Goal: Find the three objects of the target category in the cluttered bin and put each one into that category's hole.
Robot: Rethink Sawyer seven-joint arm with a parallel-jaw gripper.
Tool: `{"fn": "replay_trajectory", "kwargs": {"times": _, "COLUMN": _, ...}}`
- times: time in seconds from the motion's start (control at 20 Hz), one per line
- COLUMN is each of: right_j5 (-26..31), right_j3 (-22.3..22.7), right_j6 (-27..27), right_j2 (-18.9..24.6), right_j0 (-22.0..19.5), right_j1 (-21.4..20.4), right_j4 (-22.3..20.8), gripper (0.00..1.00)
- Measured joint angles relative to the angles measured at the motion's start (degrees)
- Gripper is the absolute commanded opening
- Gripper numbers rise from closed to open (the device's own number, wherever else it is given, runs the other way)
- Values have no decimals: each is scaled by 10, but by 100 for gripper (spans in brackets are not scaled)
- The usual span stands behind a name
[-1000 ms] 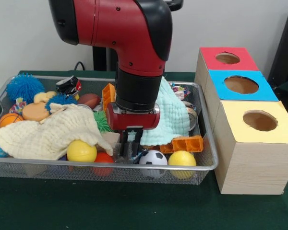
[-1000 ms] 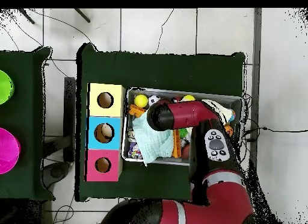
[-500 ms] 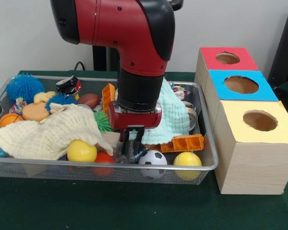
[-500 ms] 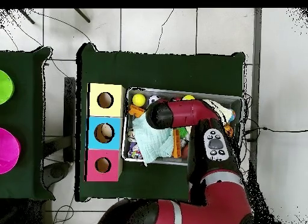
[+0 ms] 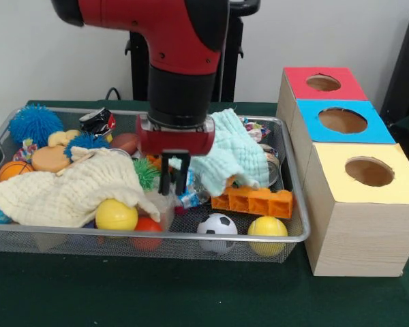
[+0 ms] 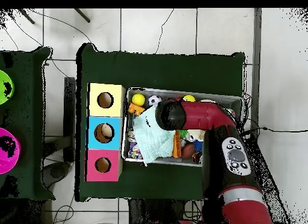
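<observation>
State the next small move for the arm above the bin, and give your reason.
Probably lift the gripper up out of the clutter. It hangs nearly closed, apparently holding clear plastic, above the bin, beside the mint cloth, so something is ready to carry to the hole.

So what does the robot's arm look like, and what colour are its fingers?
The arm is fat and round, shiny red with black sections. A black cylinder leads down to a red band, and under it hangs the gripper with two thin black fingers. From overhead, a grey oval panel with small dark buttons sits on the arm.
</observation>
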Motion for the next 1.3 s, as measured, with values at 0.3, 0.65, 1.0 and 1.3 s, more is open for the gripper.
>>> {"fn": "replay_trajectory", "kwargs": {"times": 0.3, "right_j5": 22, "right_j3": 45, "right_j6": 0, "right_j2": 17, "right_j0": -41, "right_j1": -72, "right_j4": 20, "gripper": 0}}
{"fn": "replay_trajectory", "kwargs": {"times": 0.65, "right_j5": 30, "right_j3": 85, "right_j6": 0, "right_j2": 45, "right_j0": -73, "right_j1": -132, "right_j4": 45, "gripper": 0}}
{"fn": "replay_trajectory", "kwargs": {"times": 1.0, "right_j5": 29, "right_j3": 139, "right_j6": 0, "right_j2": 89, "right_j0": -94, "right_j1": -167, "right_j4": 84, "gripper": 0}}
{"fn": "replay_trajectory", "kwargs": {"times": 1.3, "right_j5": 29, "right_j3": 186, "right_j6": 0, "right_j2": 109, "right_j0": -88, "right_j1": -187, "right_j4": 112, "gripper": 0}}
